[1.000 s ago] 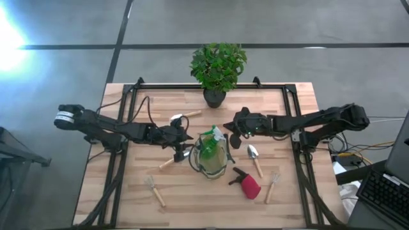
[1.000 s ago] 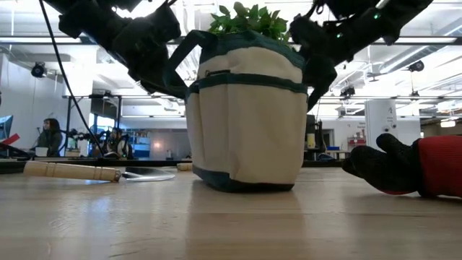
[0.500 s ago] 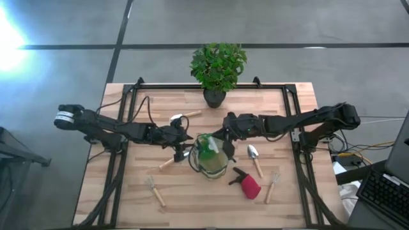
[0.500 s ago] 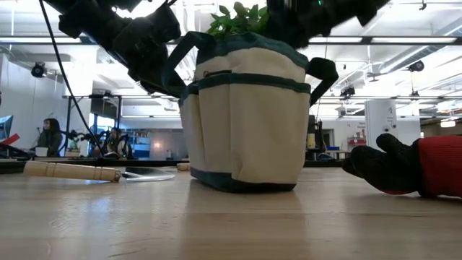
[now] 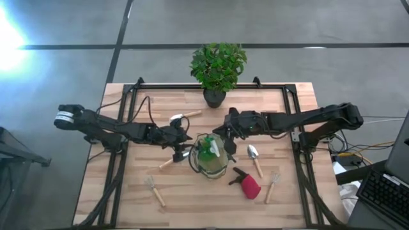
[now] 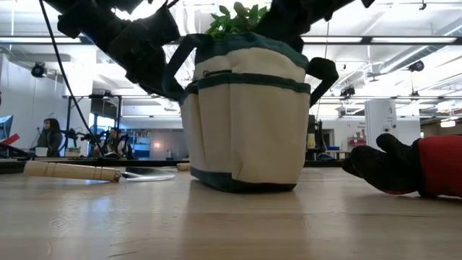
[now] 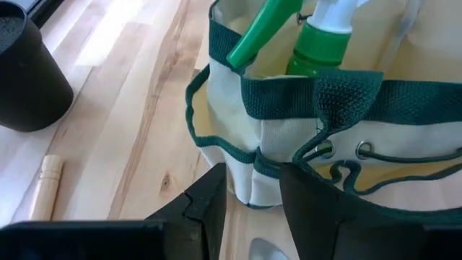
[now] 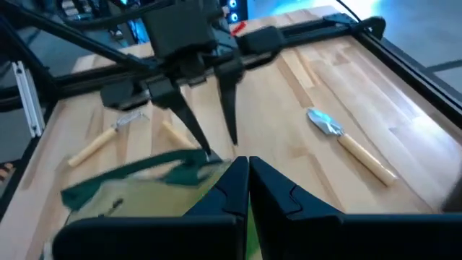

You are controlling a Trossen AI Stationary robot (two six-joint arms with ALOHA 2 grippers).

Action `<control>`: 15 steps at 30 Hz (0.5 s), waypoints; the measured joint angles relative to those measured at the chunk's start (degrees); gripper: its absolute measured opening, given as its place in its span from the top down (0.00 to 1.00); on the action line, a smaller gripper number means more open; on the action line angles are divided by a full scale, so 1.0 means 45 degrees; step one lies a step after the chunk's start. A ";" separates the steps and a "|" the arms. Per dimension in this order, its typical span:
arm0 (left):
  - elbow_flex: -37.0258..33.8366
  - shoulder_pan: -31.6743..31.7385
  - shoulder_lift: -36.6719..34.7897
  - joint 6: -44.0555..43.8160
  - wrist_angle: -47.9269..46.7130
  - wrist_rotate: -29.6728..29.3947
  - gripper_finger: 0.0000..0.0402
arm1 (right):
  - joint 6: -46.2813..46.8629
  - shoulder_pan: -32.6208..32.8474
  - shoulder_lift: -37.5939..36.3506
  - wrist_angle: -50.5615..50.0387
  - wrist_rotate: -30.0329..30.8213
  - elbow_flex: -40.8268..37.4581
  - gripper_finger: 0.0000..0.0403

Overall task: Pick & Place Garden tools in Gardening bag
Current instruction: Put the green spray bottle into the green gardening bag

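Observation:
The gardening bag point(image 5: 212, 167), cream fabric with dark green trim, stands upright on the table's middle. The green spray bottle point(image 5: 207, 152) stands in it and also shows in the left wrist view point(image 7: 317, 43). My left gripper point(image 5: 186, 145) is open at the bag's left side, its fingers point(image 7: 206, 209) both outside the bag's wall point(image 7: 274, 144). My right gripper point(image 5: 225, 142) is shut over the bag's far right rim; in its wrist view it point(image 8: 247, 184) is above the blurred bag point(image 8: 137, 188). A wooden-handled trowel point(image 6: 79, 172) lies left of the bag. My left gripper points down at the bag's left rim point(image 8: 189, 167); I cannot tell whether a fingertip point(image 8: 208, 150) touches it. My right gripper is over the bag's mouth, but its own fingers hide what is under them; I cannot tell whether it touches the bag or the bottle.
A trowel point(image 5: 254, 158), a fork point(image 5: 272, 185) and the red-and-black glove point(image 5: 246, 182) lie right of the bag. Another fork point(image 5: 155, 190) lies at the near left, one tool point(image 5: 182, 117) at the far left. The potted plant point(image 5: 217, 67) stands at the far edge.
My right gripper has gone toward the table's left, from beside the bag's right handle to above the bag's mouth. The bag's lower left side has shifted slightly toward the left.

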 joint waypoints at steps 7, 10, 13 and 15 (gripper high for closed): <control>0.0015 0.0005 -0.0735 0.0693 -0.0016 -0.0151 0.67 | -0.1010 0.0380 -0.1435 -0.1614 -0.0001 -0.0019 0.98; 0.0010 0.0005 -0.1277 0.1022 -0.0246 -0.0603 0.67 | -0.1149 0.0637 -0.1827 -0.2092 -0.0063 -0.0079 0.98; 0.0010 0.0005 -0.1897 0.1205 -0.0722 -0.1472 0.67 | -0.1193 0.1047 -0.1970 -0.2402 -0.0077 -0.0192 0.98; 0.0007 0.0007 -0.2256 0.1238 -0.1006 -0.1979 0.67 | -0.1196 0.1416 -0.1917 -0.2380 -0.0181 -0.0335 0.98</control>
